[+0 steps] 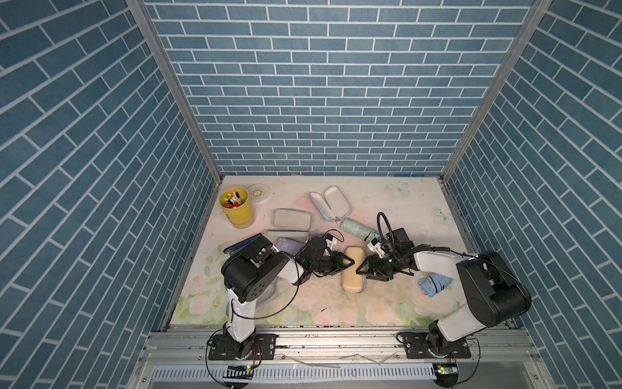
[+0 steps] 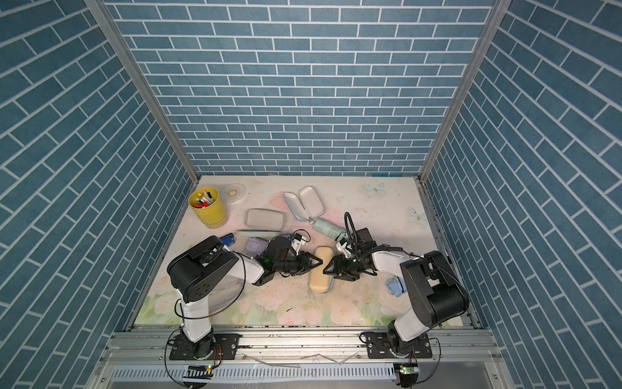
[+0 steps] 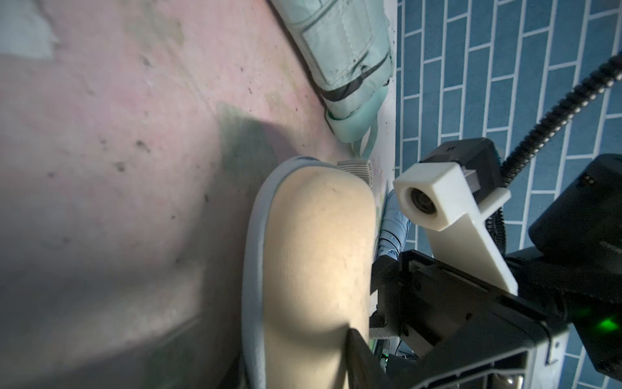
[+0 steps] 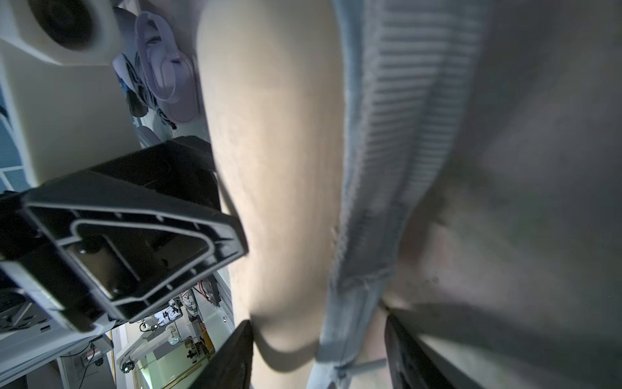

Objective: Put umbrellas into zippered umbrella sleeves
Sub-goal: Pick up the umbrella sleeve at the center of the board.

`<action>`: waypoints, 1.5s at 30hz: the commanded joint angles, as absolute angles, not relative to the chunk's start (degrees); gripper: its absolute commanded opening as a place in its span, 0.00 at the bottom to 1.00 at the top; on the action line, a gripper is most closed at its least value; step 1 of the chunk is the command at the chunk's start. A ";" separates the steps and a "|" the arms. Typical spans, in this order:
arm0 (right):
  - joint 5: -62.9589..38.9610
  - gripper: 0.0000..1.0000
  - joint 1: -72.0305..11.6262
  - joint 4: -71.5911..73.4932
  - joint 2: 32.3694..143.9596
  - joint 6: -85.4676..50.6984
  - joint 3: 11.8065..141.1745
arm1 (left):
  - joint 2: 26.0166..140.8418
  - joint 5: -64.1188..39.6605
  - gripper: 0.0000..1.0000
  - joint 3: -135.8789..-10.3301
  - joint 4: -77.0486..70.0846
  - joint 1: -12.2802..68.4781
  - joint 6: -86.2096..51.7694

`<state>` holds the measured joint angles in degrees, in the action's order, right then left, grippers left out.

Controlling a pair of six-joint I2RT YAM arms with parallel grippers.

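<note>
Closing beige sleeve [image 1: 353, 269], tabletop [image 1: 303, 303] centre; cream umbrella unseen, likely inside. Right fingers [image 4: 232, 357] spread, straddling zip [image 4: 404, 101] edge, nothing clamped. Left fingers [image 1: 346, 261] at opposite flank; grip cannot tell. Next: catch pull, run zip shut while 1 side steadies sleeve.

The left arm [image 1: 240, 320] and right arm [image 1: 434, 262] share 1 build: white link shells between bulky black joint housings, each bolted to a black base plate [image 1: 266, 346] with screws. The black fingers [image 4: 101, 188] are hollow, ribbed triangles. Just behind each set of jaws sit a white camera block [image 3: 434, 198] and a green light [image 3: 607, 325]; a ribbed black hose [image 3: 558, 112] rises behind the right jaws.
</note>
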<state>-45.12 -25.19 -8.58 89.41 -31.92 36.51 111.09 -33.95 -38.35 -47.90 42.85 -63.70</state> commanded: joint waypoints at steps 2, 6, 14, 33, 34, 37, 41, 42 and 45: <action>-47.15 0.63 -25.75 -0.52 89.23 -36.65 33.18 | 116.31 -34.80 0.35 -35.55 -53.23 43.77 -70.51; -47.86 0.62 -25.84 2.73 86.81 -39.44 32.21 | 115.41 -32.68 0.33 -35.58 -53.56 43.75 -71.36; -49.01 0.37 -25.75 6.88 84.96 -42.32 31.62 | 110.49 -33.00 0.44 -35.51 -54.26 42.97 -71.45; -58.80 0.23 -25.14 8.08 75.80 -48.28 36.51 | 100.01 -41.29 0.91 -29.90 -59.94 34.56 -72.28; -59.40 0.23 -25.37 8.04 75.72 -48.47 36.97 | 100.14 -41.26 0.91 -30.55 -60.86 34.77 -72.66; -61.01 0.23 -26.53 7.59 75.56 -48.22 38.72 | 100.98 -41.21 0.88 -33.38 -62.85 36.00 -73.79; -61.79 0.23 -27.85 4.82 76.02 -45.41 41.18 | 102.78 -42.01 0.73 -36.13 -66.43 35.44 -75.71; -62.03 0.24 -27.90 4.71 76.19 -45.11 41.51 | 103.20 -42.38 0.68 -37.09 -66.56 35.13 -75.97; -61.60 0.28 -27.70 2.53 76.40 -42.79 42.72 | 103.21 -44.21 0.52 -39.28 -66.41 33.93 -76.20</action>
